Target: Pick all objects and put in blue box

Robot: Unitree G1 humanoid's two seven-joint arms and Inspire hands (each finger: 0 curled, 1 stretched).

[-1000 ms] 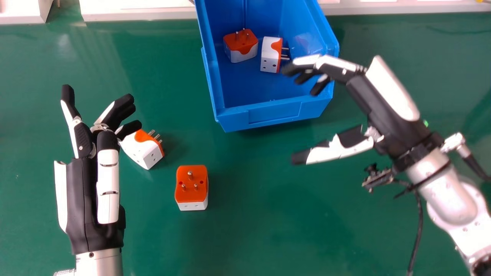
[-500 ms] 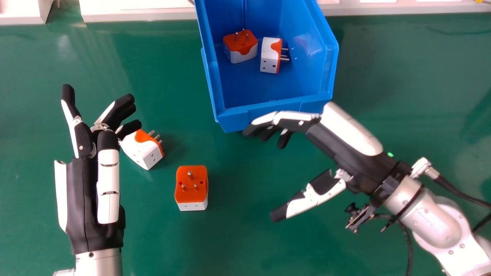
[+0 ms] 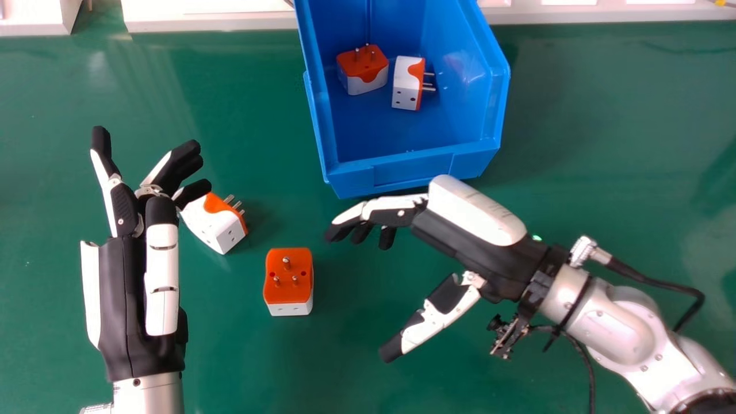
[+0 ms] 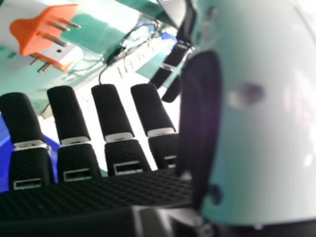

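Right of the near plug adapter (image 3: 288, 287) on the table (image 3: 339, 362), hovering with the right robot hand (image 3: 468, 244), thumb and fingers spread apart; beside the left adapter (image 3: 218, 224), holding the left robot hand (image 3: 123, 305) open; farther off, seeing two more adapters (image 3: 363, 83) inside the blue box (image 3: 414, 174).

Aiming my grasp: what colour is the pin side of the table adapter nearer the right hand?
The pin side is orange, clearest in the head view.
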